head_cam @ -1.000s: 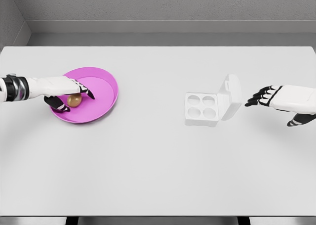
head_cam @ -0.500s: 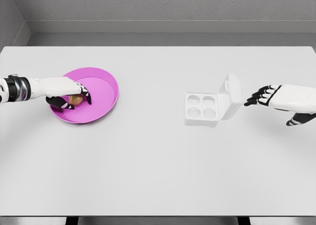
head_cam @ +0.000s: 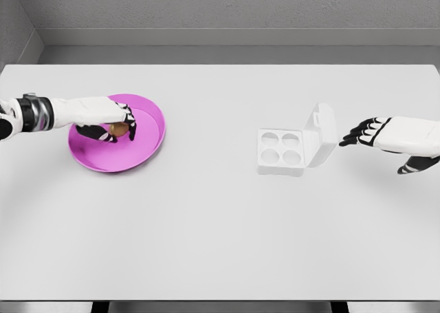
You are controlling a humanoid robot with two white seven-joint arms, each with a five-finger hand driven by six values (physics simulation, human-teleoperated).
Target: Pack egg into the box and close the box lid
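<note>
A brown egg (head_cam: 117, 129) shows between the fingers of my left hand (head_cam: 113, 124), which is shut on it over the pink bowl (head_cam: 141, 151) at the left of the table. The egg is mostly covered by the fingers. A white egg box (head_cam: 282, 151) with four empty wells lies right of centre, its lid (head_cam: 320, 132) standing open on the right side. My right hand (head_cam: 368, 134) hovers just right of the lid with its fingers relaxed and holding nothing.
The white table (head_cam: 220, 230) stretches wide between bowl and box. A grey wall runs behind its far edge. The table's front edge lies near the bottom of the picture.
My left hand closed around the egg and has moved up and to the right within the bowl, carrying it. The right hand has barely shifted.
</note>
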